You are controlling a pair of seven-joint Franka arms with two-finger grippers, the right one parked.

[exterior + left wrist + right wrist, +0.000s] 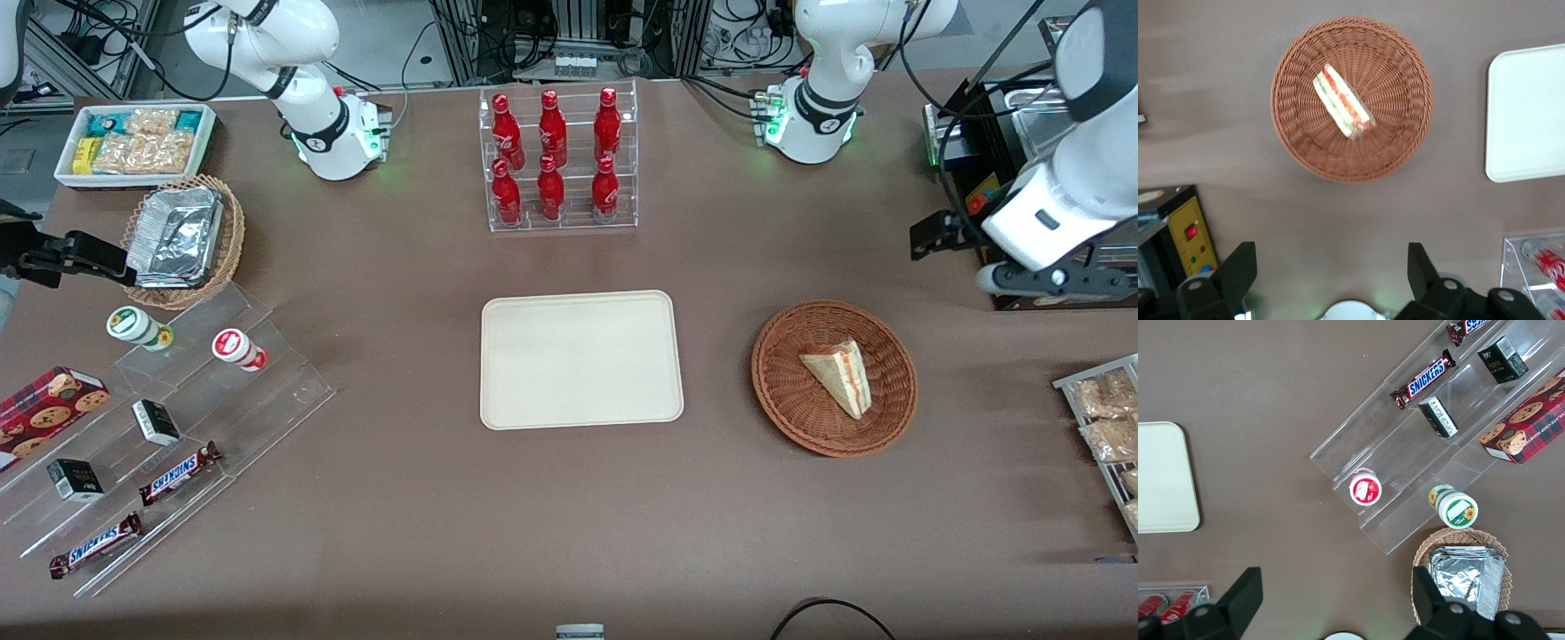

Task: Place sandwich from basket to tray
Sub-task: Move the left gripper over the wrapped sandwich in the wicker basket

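Observation:
The sandwich (838, 373) is a pale bread wedge with a red and green filling stripe. It lies in the round reddish-brown wicker basket (782, 391), toward the working arm's end of the table. The left wrist view shows the sandwich (1342, 102) in the basket (1391, 143) too. The cream-beige tray (581, 358) lies flat at the table's middle, beside the basket, and its corner shows in the left wrist view (1525, 113). My left gripper (935, 236) hangs above the table, farther from the front camera than the basket. It is open and empty (1331, 257), fingers wide apart.
A clear rack of red bottles (557, 160) stands farther back than the tray. A black box with a yellow panel (982, 191) sits close to my gripper. A rack of bagged snacks (1107, 418) lies at the working arm's table edge. Clear snack shelves (160, 436) lie toward the parked arm's end.

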